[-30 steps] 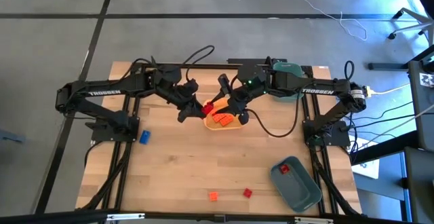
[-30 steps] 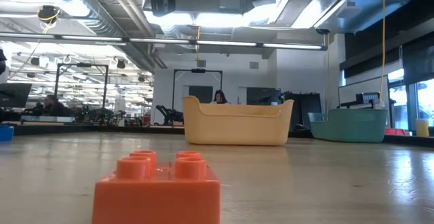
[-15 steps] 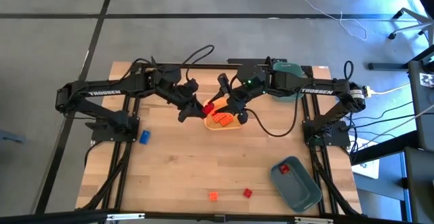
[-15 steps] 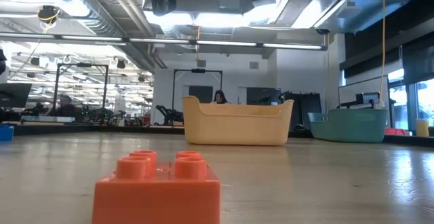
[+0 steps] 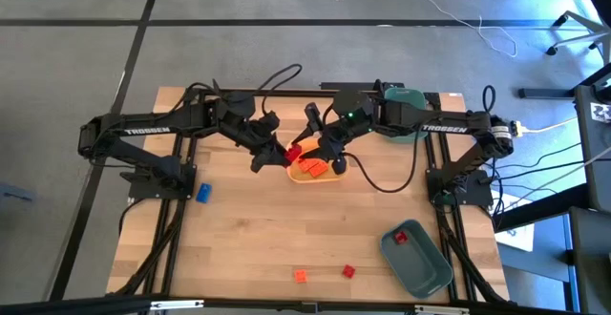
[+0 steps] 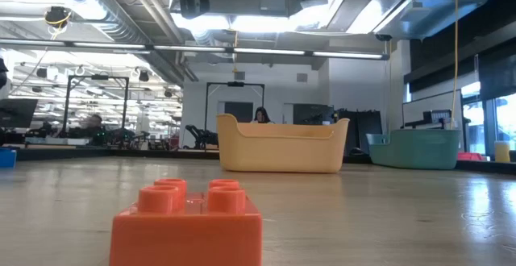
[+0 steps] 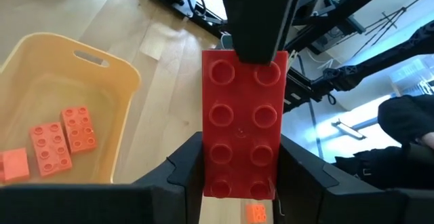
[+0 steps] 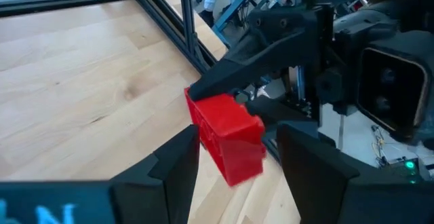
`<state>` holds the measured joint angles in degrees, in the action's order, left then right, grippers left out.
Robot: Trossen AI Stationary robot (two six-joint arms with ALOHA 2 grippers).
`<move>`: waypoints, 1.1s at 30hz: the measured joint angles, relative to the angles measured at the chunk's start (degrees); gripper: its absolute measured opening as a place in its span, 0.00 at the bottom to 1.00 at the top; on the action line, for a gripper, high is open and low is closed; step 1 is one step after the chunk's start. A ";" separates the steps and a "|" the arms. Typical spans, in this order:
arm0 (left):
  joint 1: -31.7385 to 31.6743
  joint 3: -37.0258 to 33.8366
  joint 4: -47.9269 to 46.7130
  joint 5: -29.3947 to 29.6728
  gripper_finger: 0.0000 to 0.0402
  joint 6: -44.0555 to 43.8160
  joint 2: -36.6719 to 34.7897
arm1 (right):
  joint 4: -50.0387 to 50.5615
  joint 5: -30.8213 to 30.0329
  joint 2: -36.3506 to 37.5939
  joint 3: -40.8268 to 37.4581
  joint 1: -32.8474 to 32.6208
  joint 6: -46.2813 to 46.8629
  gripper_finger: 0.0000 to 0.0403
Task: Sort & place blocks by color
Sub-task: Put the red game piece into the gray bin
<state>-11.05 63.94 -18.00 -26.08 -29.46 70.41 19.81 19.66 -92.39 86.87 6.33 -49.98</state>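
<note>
A red eight-stud block [image 7: 241,122] is held in my left gripper [image 7: 237,166] above the table, beside the left rim of the yellow tray [image 5: 329,178]. My right gripper [image 8: 234,159] is open, with a finger on each side of the block's free end [image 8: 227,136]; whether they touch it I cannot tell. Orange blocks [image 7: 61,139] lie on the tray's floor. Loose on the table are a blue block [image 5: 203,193], an orange block [image 5: 300,276] and a small red block [image 5: 348,271]. Another red block [image 5: 401,238] lies in a teal bin [image 5: 420,262]. My left gripper pinches the red block by its near end [image 7: 237,180] between the two fingers [image 7: 186,166], one on each long side. The fingers lie along the block. It is lifted clear of the table, studs facing the wrist camera, its free end pointing at my right gripper.
A second teal bin [image 5: 406,115] sits at the table's far edge under the right arm. The orange block [image 6: 187,222] stands close to the low camera, near the table's near edge. Bare wood lies between the tray and the near edge.
My right gripper has edged slightly toward the table's left, closer around the red block. My left gripper and the block have kept still.
</note>
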 joint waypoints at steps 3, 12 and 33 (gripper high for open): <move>0.02 0.00 1.14 -0.01 0.32 -0.08 0.00 | -0.21 1.92 -0.74 -0.02 0.00 -0.01 0.50; 0.02 0.00 2.01 -0.13 0.32 -0.06 0.00 | -2.76 2.51 -1.80 -0.02 -0.17 0.19 0.48; -0.02 0.00 1.22 -0.22 0.36 -0.29 -0.11 | -2.03 2.63 -1.74 -0.02 -0.20 -0.29 0.24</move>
<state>-11.07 63.94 -16.78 -26.30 -29.75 70.30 17.78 22.30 -94.13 86.85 6.13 -50.27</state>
